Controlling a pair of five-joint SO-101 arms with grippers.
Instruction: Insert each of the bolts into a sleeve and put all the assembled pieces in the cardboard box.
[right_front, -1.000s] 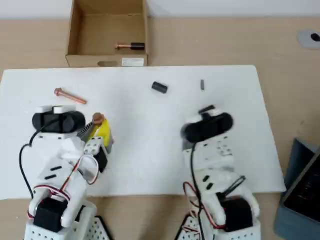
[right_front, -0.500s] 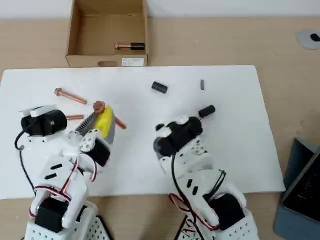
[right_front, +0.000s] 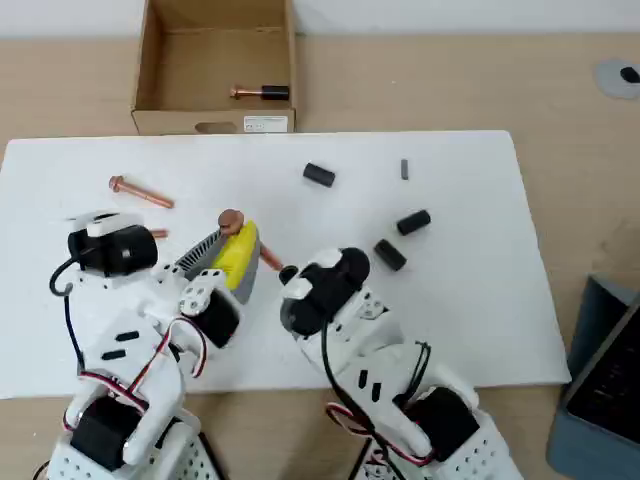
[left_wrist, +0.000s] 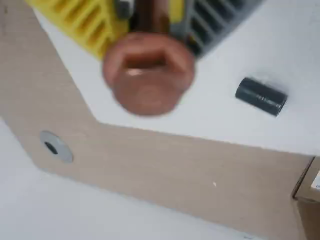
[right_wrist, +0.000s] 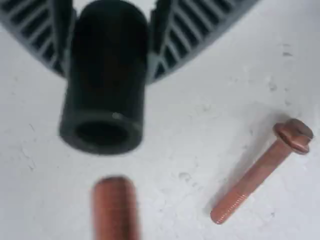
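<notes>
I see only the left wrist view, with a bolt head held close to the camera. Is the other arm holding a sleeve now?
Observer: Yes. The right pincer is shut on a black sleeve, with its open end toward that arm's camera.
Operator: Is it already filled?
Observer: No. The tip of the bolt is near the opening, not yet inside.
Operator: Is anything finished so far?
Observer: One assembled piece lies in the cardboard box.
</notes>
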